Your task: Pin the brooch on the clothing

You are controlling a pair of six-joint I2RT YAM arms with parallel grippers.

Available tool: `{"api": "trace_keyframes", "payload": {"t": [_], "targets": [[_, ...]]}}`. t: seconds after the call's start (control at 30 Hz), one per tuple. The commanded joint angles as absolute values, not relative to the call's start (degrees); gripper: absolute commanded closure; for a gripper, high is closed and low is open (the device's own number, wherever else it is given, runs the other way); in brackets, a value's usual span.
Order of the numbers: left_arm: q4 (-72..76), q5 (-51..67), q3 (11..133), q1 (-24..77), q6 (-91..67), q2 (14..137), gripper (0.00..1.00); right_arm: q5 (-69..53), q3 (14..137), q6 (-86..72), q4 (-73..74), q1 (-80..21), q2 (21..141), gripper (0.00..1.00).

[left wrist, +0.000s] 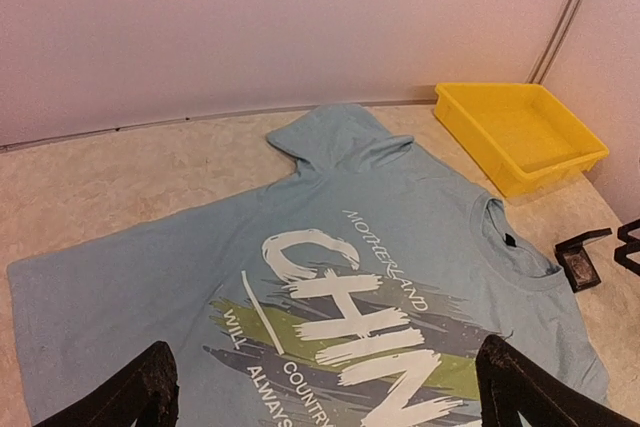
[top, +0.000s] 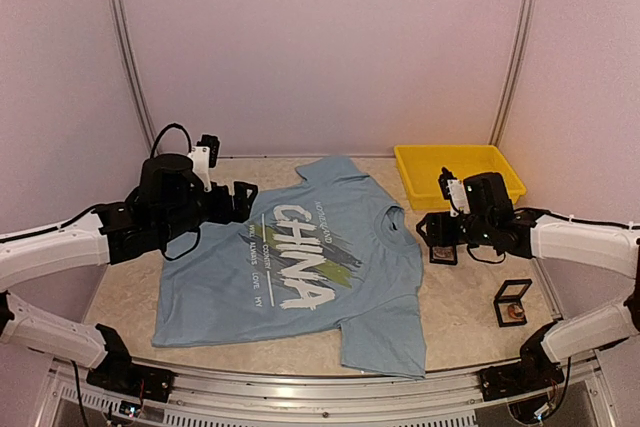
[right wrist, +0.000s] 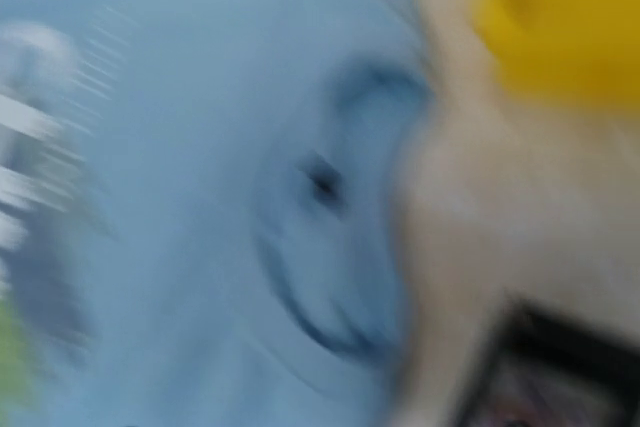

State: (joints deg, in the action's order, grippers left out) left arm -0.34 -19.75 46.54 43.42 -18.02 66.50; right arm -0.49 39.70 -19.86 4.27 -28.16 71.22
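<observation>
The light blue T-shirt [top: 300, 267] with white "CHINA" lettering lies flat in the middle of the table, collar toward the right. It fills the left wrist view [left wrist: 400, 207]. My left gripper [top: 243, 199] hovers over the shirt's left edge. It is open wide and empty, with a dark fingertip [left wrist: 140, 392] at each bottom corner of its view. My right gripper [top: 434, 230] is beside the collar, above a small black box [top: 443, 253]. Its view is blurred and shows the collar [right wrist: 330, 247]; its jaws cannot be read. A second open black box [top: 512, 304] holds a small brownish item, possibly the brooch.
A yellow tray [top: 458, 175] stands at the back right and also shows in the left wrist view [left wrist: 520, 132]. The small black box by the collar shows at the right edge of the left wrist view [left wrist: 581, 262]. Walls enclose the table on three sides.
</observation>
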Motion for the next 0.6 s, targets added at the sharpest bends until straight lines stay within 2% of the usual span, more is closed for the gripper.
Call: {"api": "trace_keyframes", "payload": {"t": [0.0,0.4,0.57], "targets": [[-3.37,-20.90,48.68,43.08,-19.10,67.07,0.01,16.00,38.09,-28.98,15.57,-29.01,73.63,0.26],[-3.23,-21.47,44.44,41.60,-18.48,64.93,0.01,12.80,39.32,-28.51,9.32,-28.35,84.58,0.24],[-3.82,-20.84,44.81,40.73,-18.02,65.68,0.01,16.10,41.81,-26.40,8.50,-28.15,86.53,0.29]]}}
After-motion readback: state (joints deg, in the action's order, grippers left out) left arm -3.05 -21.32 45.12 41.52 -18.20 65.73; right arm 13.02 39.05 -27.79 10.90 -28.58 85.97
